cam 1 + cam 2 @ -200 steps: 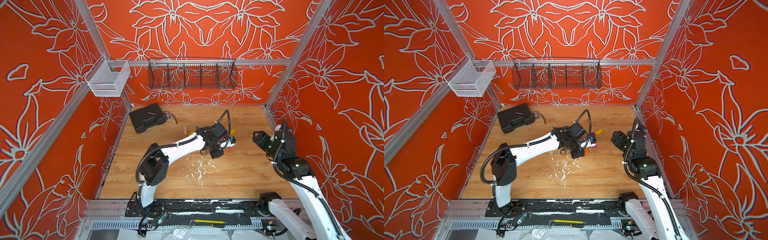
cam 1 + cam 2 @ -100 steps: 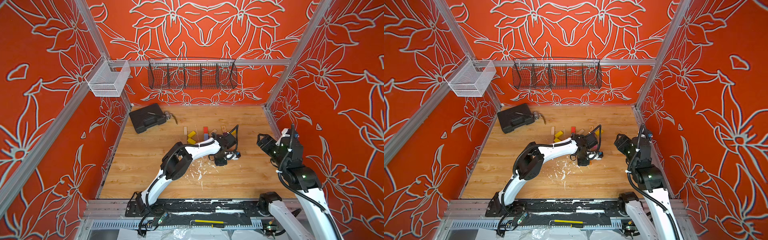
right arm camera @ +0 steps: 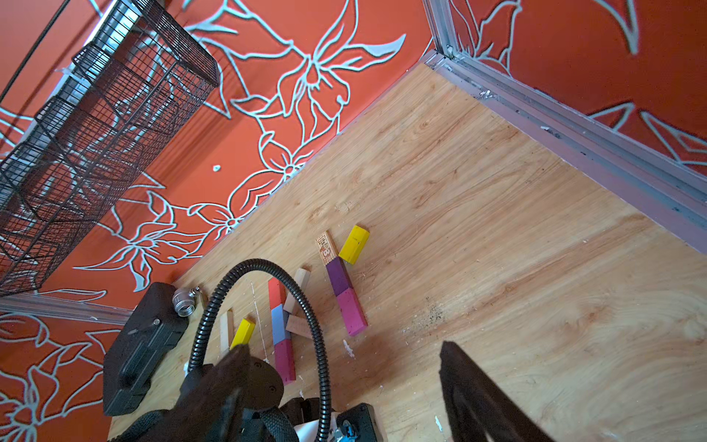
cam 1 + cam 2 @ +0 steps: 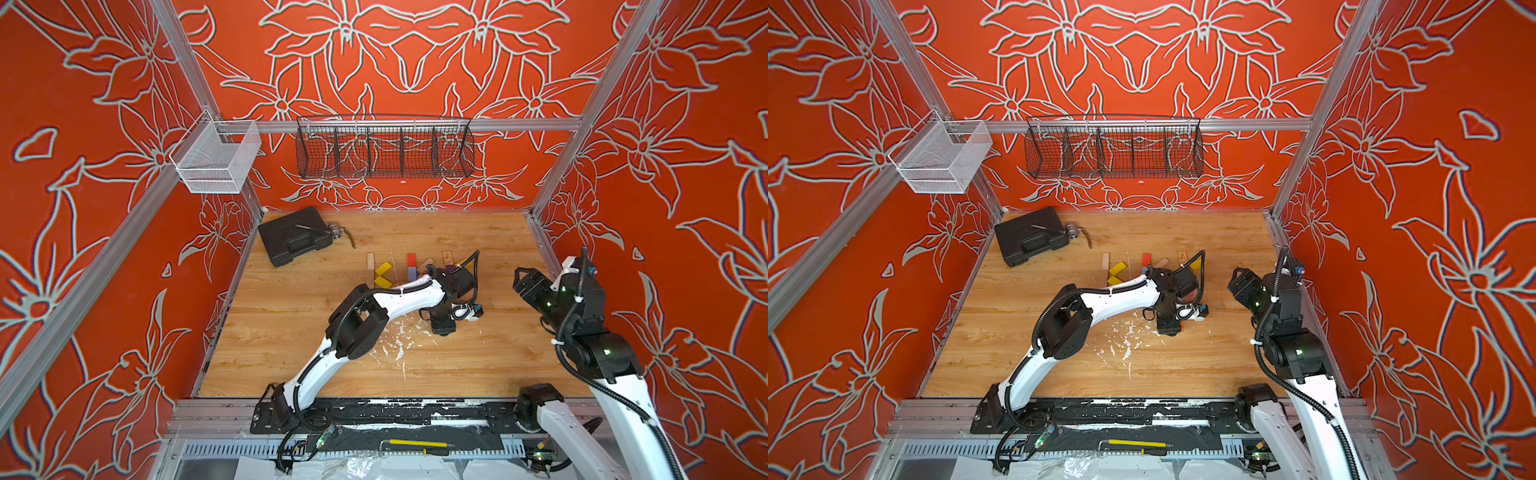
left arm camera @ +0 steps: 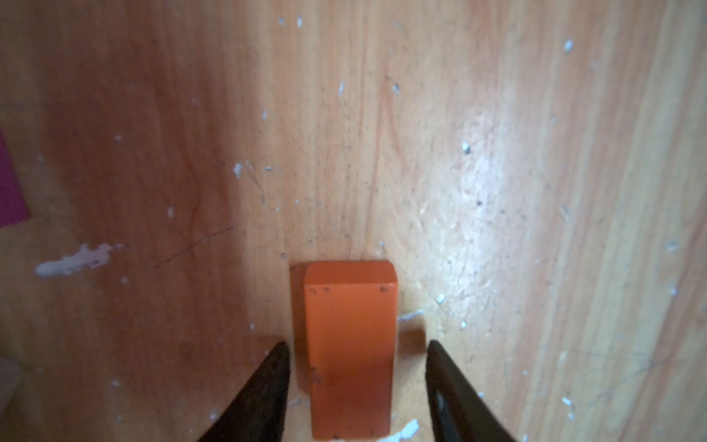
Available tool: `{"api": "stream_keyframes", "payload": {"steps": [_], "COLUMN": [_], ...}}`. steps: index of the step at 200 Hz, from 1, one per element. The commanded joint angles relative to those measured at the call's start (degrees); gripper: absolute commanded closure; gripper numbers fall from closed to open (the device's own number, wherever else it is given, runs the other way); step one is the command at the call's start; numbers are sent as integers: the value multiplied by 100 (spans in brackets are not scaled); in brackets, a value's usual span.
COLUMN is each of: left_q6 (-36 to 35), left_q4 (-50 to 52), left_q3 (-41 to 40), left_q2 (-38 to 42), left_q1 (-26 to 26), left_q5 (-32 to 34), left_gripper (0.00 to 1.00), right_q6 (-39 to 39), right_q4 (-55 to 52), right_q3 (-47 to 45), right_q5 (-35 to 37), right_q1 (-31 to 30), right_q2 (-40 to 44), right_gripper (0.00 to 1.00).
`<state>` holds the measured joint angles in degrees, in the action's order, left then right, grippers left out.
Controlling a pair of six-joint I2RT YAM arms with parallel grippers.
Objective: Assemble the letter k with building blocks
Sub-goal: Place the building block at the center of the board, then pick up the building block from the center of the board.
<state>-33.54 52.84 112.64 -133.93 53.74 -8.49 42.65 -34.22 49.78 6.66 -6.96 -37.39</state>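
Note:
An orange block (image 5: 350, 306) lies flat on the wooden table between the fingers of my left gripper (image 5: 355, 343). The jaws stand open, with a gap on each side of the block. In both top views the left gripper (image 4: 442, 328) (image 4: 1169, 330) points down at mid-table. Behind it lie the other building blocks: yellow (image 4: 382, 268), red (image 4: 411, 259), blue (image 4: 411, 273), and a line of patterned wood (image 3: 327, 247), purple (image 3: 339, 275) and magenta (image 3: 354, 312). My right gripper (image 4: 525, 284) (image 3: 342, 348) hangs open and empty above the table's right side.
A black case (image 4: 295, 241) with a metal fitting (image 4: 334, 230) beside it sits at the back left. White paint flecks (image 4: 399, 340) dot the table beneath the left arm. A black wire basket (image 4: 384, 147) and a white mesh basket (image 4: 216, 162) hang on the walls.
My left gripper came forward from the block rows, lowered to the table and opened off the orange block. The right arm drew slightly toward the right wall.

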Motion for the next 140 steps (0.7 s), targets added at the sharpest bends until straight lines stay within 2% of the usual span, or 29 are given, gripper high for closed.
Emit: {"api": "stream_keyframes", "payload": {"steps": [1, 28, 57, 79, 102, 121, 140], "left_q6": [202, 557, 1125, 1665, 1897, 2071, 1849], "left_q4": [-193, -866, -1593, -2118, -2039, -1938, -1769], "left_q3": [-114, -718, -1530, -2324, -2914, -3517, -4147], "left_q2": [495, 1184, 2214, 3107, 3888, 4643, 5387], "left_q1": [14, -89, -417, -993, -1696, -2260, -2775], "left_q5": [-226, -329, -514, -850, -988, -1110, -1424], "left_gripper": [30, 17, 9, 5, 3, 2, 2], "right_q6": [-274, -831, -2114, -3341, -4608, -5862, -7095], "right_q4": [45, 290, 823, 1238, 1255, 724, 92], "right_q3": [57, 123, 93, -187, -325, -261, -221], "right_q5": [19, -129, -642, -1155, -2232, -3172, -3417], "right_q1": [3, 3, 2, 2, -2, -29, -101], "right_q2": [-10, 3, -25, -134, -561, -1000, -1308], "right_gripper": [20, 20, 19, 21, 26, 24, 24]}}
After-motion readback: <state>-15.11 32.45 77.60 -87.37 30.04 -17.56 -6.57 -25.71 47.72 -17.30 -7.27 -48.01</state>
